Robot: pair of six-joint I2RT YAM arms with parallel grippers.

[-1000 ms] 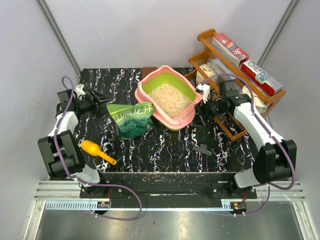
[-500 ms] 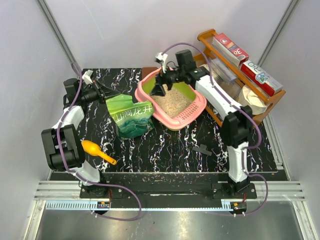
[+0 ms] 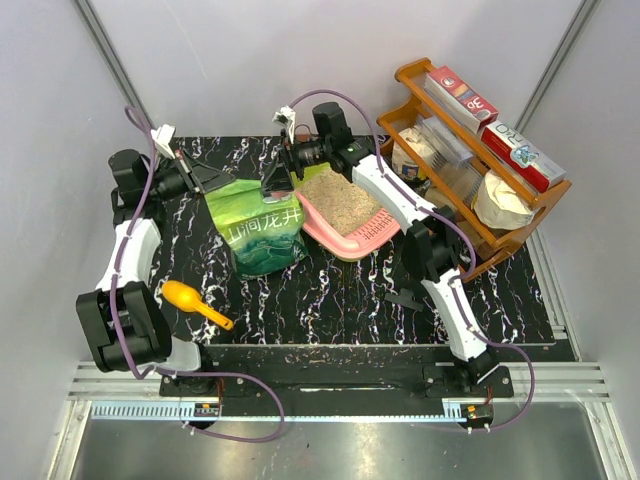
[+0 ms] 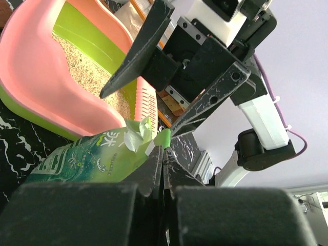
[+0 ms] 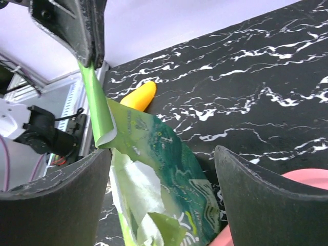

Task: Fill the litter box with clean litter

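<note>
Black marbled table (image 3: 330,300) carries the litter box (image 3: 365,238) toward 12 o'clock, with litter (image 3: 340,198) covering its floor. The left gripper (image 3: 218,181) is clenched on the green bag (image 3: 262,235) at the box's 9 o'clock, and the right gripper (image 3: 276,184) gapes around its torn mouth. More pouring seems due.

green bag (image 3: 262,232): lay on the table, white letters on it, torn top end pulled up.
yellow scoop (image 3: 195,302): lay flat near the green bag, not touching.
wooden rack (image 3: 410,72): stood far right, red boxes (image 3: 462,95) on top.
table (image 3: 330,300): was black with white streaks.
</note>
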